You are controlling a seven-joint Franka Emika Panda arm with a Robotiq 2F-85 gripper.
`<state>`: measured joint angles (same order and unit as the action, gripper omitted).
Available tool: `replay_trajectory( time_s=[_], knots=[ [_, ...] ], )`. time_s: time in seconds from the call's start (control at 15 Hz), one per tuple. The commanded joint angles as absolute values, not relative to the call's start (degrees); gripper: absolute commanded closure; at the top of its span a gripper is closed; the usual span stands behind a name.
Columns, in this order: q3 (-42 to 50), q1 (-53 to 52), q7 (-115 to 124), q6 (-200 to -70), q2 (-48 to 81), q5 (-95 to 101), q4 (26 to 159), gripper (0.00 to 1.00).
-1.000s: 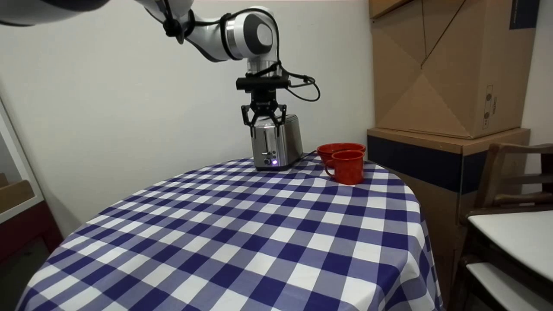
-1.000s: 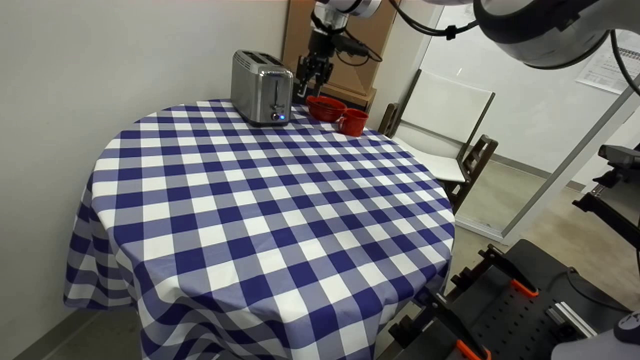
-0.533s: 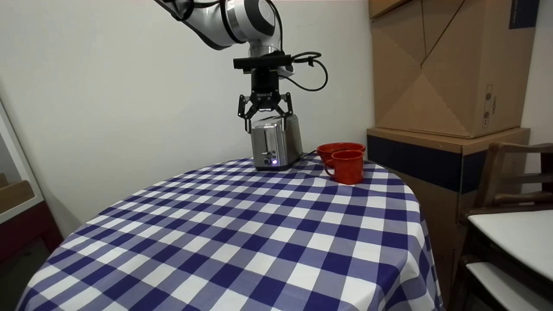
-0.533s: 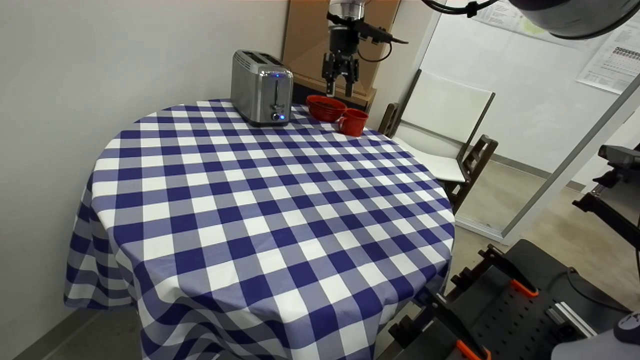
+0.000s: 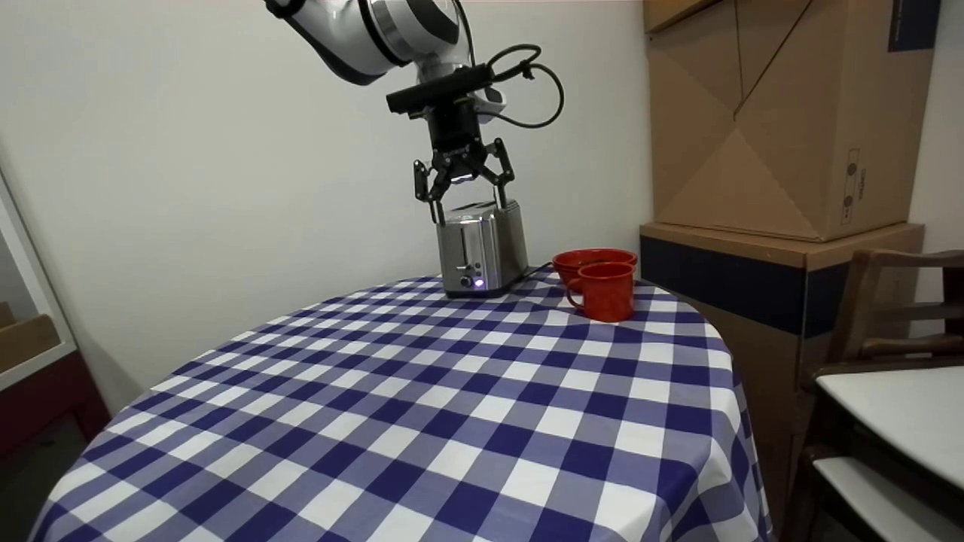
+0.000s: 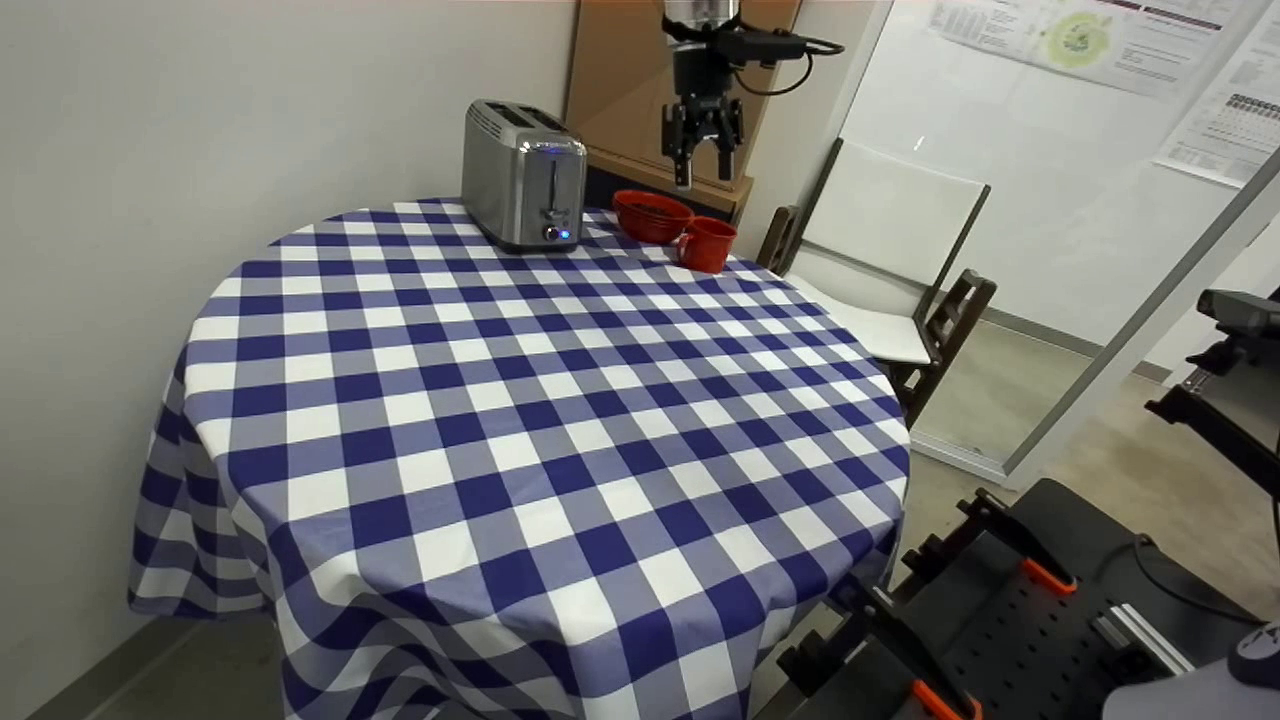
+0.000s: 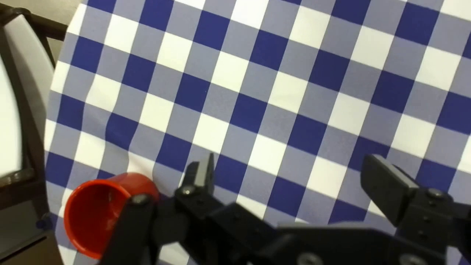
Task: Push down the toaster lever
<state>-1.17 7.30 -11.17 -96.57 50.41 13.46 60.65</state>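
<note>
Black two-fingered claw (image 6: 704,180) gapes, empty. Boxy silver metal toaster (image 6: 522,178): likely stiff, slick; bear on small dark lever (image 6: 555,213), apparently low.

No word or number can be read for certain. In an exterior view, the upper cardboard box (image 5: 753,173) at the right has a tall outlined label (image 5: 850,187) on its side, with round marks one above the other; the lettering (image 5: 863,184) just right of it runs upright and is too blurred to spell out. In an exterior view, at the far right, a poster (image 6: 1080,38) with a yellow-green patch and a printed sheet (image 6: 1235,125) farther right carry lines too small to read.
</note>
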Motion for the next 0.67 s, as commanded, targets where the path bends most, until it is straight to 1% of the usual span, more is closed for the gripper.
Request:
replay_trajectory(
  time_s=[0.0,0.13,0.2,0.27,0.4,0.6],
  knots=[
    [0.29,6.77,-5.07,-110.39,41.10,11.27,74.34,0.00],
    [0.81,6.59,-4.07,-115.43,37.53,10.87,79.49,0.00],
    [0.58,6.88,-5.19,-114.90,35.59,10.18,82.02,0.00],
    [1.24,6.20,-6.05,-112.05,41.81,10.74,73.13,0.00],
    [1.34,6.25,-6.03,-112.65,38.90,10.30,77.00,0.00],
    [1.34,6.23,-6.01,-113.03,37.27,10.21,79.31,0.00]
  ],
)
